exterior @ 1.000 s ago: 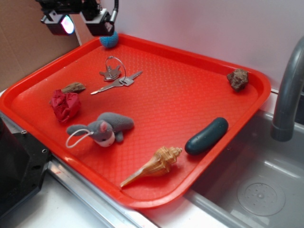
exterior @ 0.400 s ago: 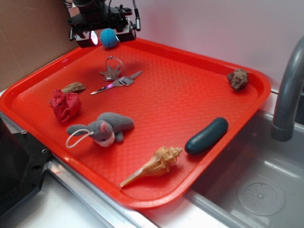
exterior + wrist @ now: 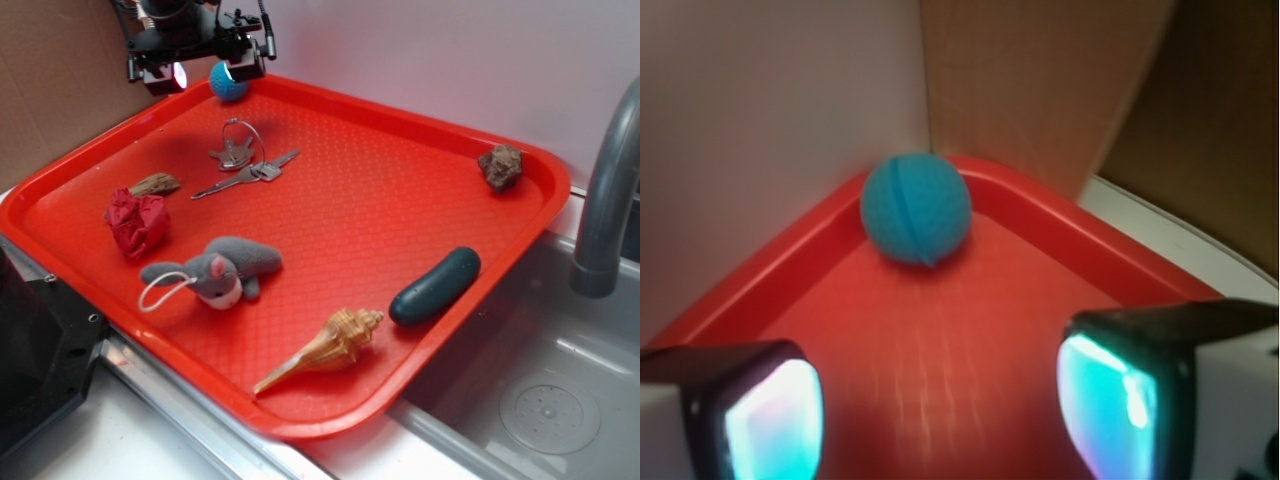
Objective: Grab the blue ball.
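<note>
Right now I see the gripper (image 3: 205, 72) up at the far left corner of the red tray (image 3: 400, 190), with its jaws spread apart and nothing between them. From the wrist view, the two fingertips (image 3: 760, 410) sit low in the picture, one on each side, both lit with a cyan glow on their inner faces, and bare tray floor shows in the gap. The blue ball (image 3: 916, 208) lies ahead of them, tucked into the tray's corner, against or very near the raised rim; I cannot tell whether it touches. It is clear of both fingers. In the exterior view the blue ball (image 3: 229, 82) shows just beside the gripper's right-hand end, partly overlapped by it, at the tray's back edge.

Across the rest of the tray I can pick out a set of keys on a ring (image 3: 243, 162) near the ball's corner, a small brown scrap (image 3: 156, 184) and a crumpled red piece (image 3: 137, 222) toward the left edge, and a grey plush toy (image 3: 215, 270) with a white loop in front of those. A seashell (image 3: 325, 348) lies near the front rim, a dark green oblong thing (image 3: 435, 286) rests at the right edge, and a brown rock (image 3: 501, 167) sits in the far right corner. A grey faucet (image 3: 605, 200) stands over the sink (image 3: 540, 390) beside the tray.
</note>
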